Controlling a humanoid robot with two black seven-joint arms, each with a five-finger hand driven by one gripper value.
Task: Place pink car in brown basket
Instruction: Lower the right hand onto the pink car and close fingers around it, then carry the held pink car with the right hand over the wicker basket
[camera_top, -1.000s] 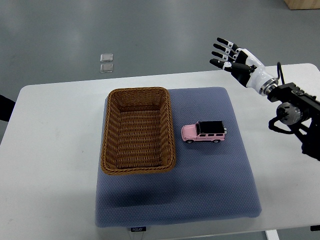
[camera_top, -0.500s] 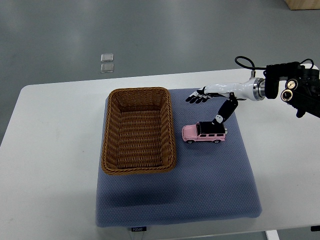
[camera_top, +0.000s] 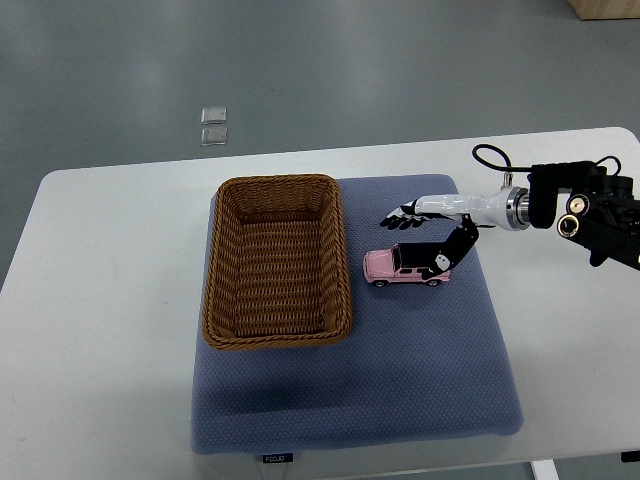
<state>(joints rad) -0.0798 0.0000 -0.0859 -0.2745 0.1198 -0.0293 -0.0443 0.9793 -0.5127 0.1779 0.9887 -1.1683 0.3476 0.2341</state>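
Observation:
The pink car (camera_top: 400, 267), a toy jeep with a black roof, stands on the blue mat (camera_top: 400, 370) just right of the brown wicker basket (camera_top: 224, 300). The basket has nothing in it. My right hand (camera_top: 420, 238) reaches in from the right and hovers low over the car. Its fingers (camera_top: 400, 216) are spread past the car's far side and its thumb (camera_top: 444, 258) rests by the car's rear. The hand is open around the car, not closed on it. The left arm does not show.
The mat lies on a white table (camera_top: 100, 300). Two small clear squares (camera_top: 213, 125) lie on the grey floor beyond the table's far edge. My right forearm (camera_top: 580, 205) hangs over the table's right side.
My right hand has swung in from the upper right, then dropped lower over the car, with the thumb now down at the car's rear. The car and basket have not moved.

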